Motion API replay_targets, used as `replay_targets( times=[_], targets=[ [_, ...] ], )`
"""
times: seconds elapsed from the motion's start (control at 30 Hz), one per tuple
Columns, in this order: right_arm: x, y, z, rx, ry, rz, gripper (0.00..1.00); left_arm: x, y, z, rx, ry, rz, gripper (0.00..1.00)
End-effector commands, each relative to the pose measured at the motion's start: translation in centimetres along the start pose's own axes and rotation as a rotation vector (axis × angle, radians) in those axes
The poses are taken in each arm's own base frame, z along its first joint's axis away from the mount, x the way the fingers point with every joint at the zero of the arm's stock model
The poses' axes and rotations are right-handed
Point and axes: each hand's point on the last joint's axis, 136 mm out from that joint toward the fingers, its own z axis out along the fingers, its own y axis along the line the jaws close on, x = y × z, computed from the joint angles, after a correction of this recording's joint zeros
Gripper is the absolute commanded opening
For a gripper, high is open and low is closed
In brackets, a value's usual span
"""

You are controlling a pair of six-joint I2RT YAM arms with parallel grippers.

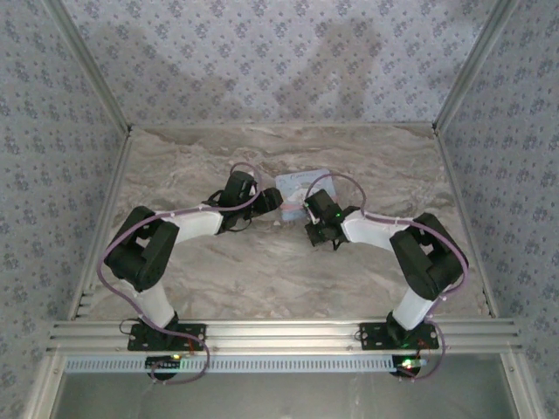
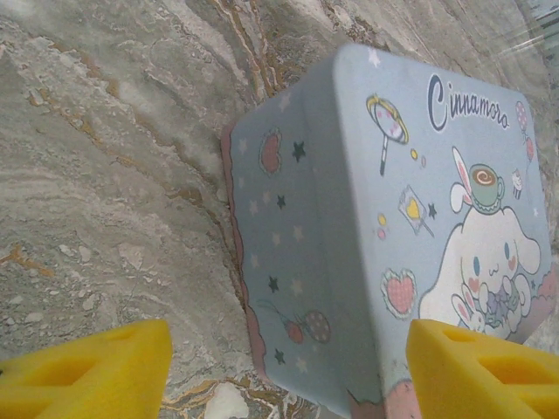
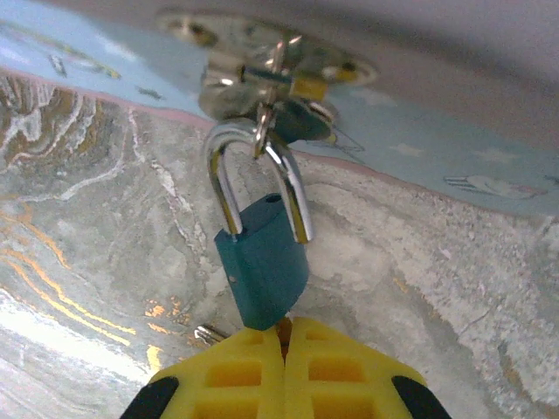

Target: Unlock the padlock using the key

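The padlock (image 3: 262,266), a small teal body with a silver shackle, hangs from the brass hasp (image 3: 266,83) on the side of the light-blue cartoon tin (image 2: 393,218). The shackle's left leg sits in the body. Its right leg stands outside the open hole on top. My right gripper (image 3: 282,336) is shut just under the lock on the key, of which a brass sliver shows between the pads, entering the lock's bottom. My left gripper (image 2: 288,358) is open, its yellow fingers (image 2: 83,371) straddling the tin's near corner without visibly touching it.
The tin (image 1: 301,182) lies mid-table on marbled stone, between both wrists. A small silver metal piece (image 3: 206,333) pokes out beside the right fingers. Patterned walls enclose the table on three sides.
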Motion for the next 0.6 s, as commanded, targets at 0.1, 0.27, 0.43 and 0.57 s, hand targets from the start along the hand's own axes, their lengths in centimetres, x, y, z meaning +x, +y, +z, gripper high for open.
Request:
replay_targets(
  times=[0.1,0.27,0.43,0.57],
  targets=[
    [0.1,1.4,-1.0,-0.034,0.005,-0.100,0.00,-1.0,-0.6,-0.1,0.020,-0.017,0.004,0.72],
    [-0.1,3.6,-2.5,-0.068,-0.038,-0.238,0.00,-1.3,-0.2,0.0,0.010,-0.026,0.003,0.72],
    [0.2,5.0,-3.3,-0.116,-0.039,-0.277,0.00,-1.8,0.0,0.1,0.005,-0.034,0.002,0.72],
    [0.2,4.5,-3.2,-0.066,-0.032,-0.310,0.00,-1.9,0.3,0.3,-0.001,-0.035,0.007,0.72]
  ],
)
